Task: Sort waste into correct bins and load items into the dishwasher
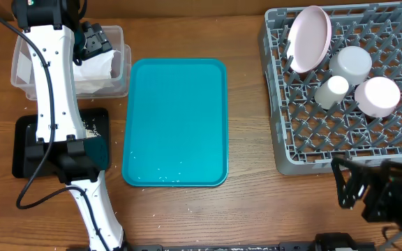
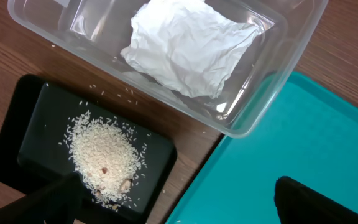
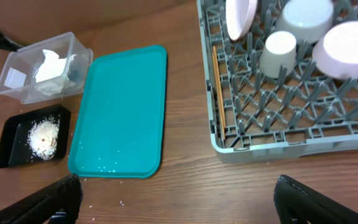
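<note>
Desk: brown wood-grain desk (image 1: pixel 243 209), with stray whitish crumbs on it near the black tray.
Waste: crumpled white paper napkin (image 2: pixel 185 46); heap of whitish rice-like crumbs (image 2: pixel 101 152).
Clear rectangular plastic tub (image 2: pixel 272 81): at the far left; holds the napkin.
Shallow black rectangular tray (image 2: pixel 17 118): just beside the tub, on its near side; holds the rice heap.
Large teal serving tray (image 1: pixel 176 122): mid-desk, with a few crumbs by its near edge.
Large square grey plastic dish rack (image 1: pixel 326 139): at the right; holds a pale pinkish flat plate (image 1: pixel 309 38) on edge, a white bowl (image 1: pixel 351 63), a small white cup (image 1: pixel 335 89) and a pinkish round dish (image 1: pixel 377 94).
Thin wooden chopstick (image 3: pixel 217 81): lies along the rack's left side.
Writing: white patch (image 3: pixel 14 78) on the tub, too small to read.
Left hand (image 2: pixel 173 190): above the tub, spread wide, empty.
Right hand (image 3: pixel 176 186): over the desk before the rack, spread wide, empty.
</note>
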Controlling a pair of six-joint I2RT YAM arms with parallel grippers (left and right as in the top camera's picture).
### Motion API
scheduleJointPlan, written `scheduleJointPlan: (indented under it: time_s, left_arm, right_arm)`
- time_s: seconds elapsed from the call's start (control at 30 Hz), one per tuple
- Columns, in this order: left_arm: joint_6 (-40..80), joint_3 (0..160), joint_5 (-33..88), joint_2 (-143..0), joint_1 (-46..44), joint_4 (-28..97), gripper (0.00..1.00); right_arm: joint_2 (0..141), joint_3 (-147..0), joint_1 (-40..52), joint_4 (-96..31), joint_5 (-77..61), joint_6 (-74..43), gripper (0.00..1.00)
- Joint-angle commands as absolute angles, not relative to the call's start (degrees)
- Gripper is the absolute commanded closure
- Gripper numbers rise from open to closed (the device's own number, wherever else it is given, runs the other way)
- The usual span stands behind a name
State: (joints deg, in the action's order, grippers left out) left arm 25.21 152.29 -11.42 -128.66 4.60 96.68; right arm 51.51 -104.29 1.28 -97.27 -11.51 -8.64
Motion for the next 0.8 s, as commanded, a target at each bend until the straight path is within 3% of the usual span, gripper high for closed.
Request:
scheduleJointPlan:
  time_s: [0.0,0.23,0.47,0.77]
  left_arm:
    - [24.4,152.7,-12.2,-128.6,4.4,96.8,0.00]
    - [24.4,152.7,-12.2,-128.6,4.4,96.8,0.00]
    - [24.4,152.7,-12.2,-128.6,4.4,96.8,0.00]
    - [24.4,152.7,-12.2,-128.6,4.4,96.8,0.00]
  right_arm:
    - [48.6,-103.4,1.5,-97.0,-9.7,-6.8,0.00]
    - [37.2,-90.7,-0.8,-92.6,-11.3,-7.2,0.00]
    - [18.9,-68.6,-1.1,-70.6,-13.0,-7.2,0.00]
    - [6.0,-46.8,-0.9,-48.5,-13.2,-9.1,0.00]
